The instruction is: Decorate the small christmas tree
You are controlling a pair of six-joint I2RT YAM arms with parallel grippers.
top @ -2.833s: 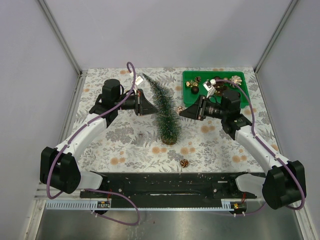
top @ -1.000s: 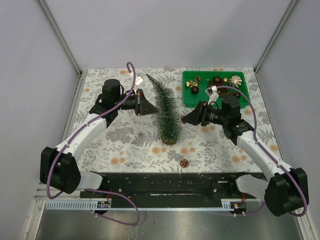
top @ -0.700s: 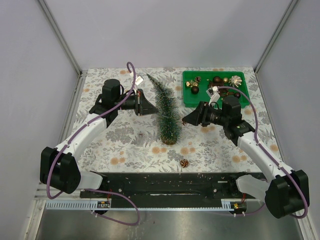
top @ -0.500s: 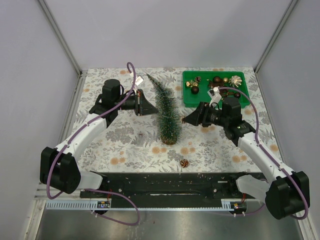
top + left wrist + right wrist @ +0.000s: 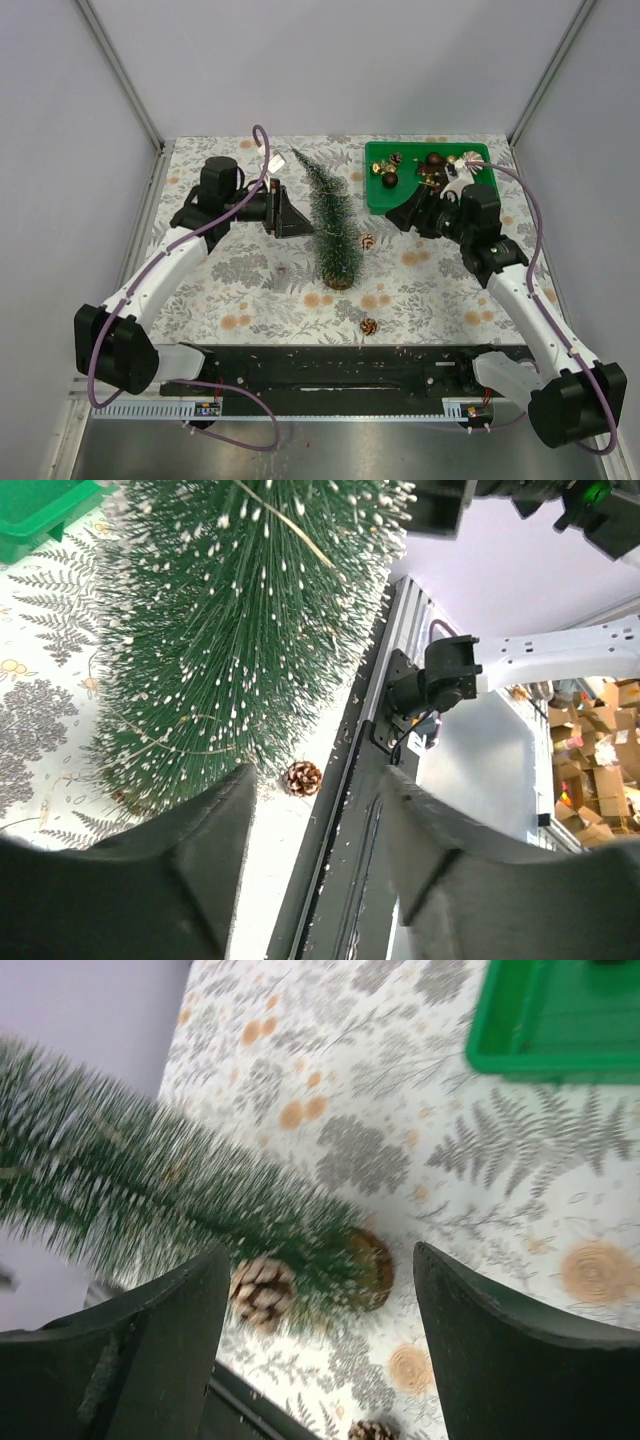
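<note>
Fern-printed tabletop (image 5: 250,270) under plain grey walls carries the slim, dark green, frost-tipped bottle-brush christmas tree (image 5: 335,225), upright on its round wooden base at the centre. One brown pine cone (image 5: 367,241) sits against its lower right bristles; whether it is lodged there or only leaning I cannot tell. Left gripper (image 5: 298,220) stands just beside the tree's left flank, fingers parted and empty. Right gripper (image 5: 398,218), fingers wide and empty, hovers between the tree and the green plastic tray (image 5: 372,190) of ornaments. A second pine cone (image 5: 368,326) lies near the front edge. The step in hand looks like fetching another ornament. Next, the right arm needs to reach into the tray and close on one bauble.
</note>
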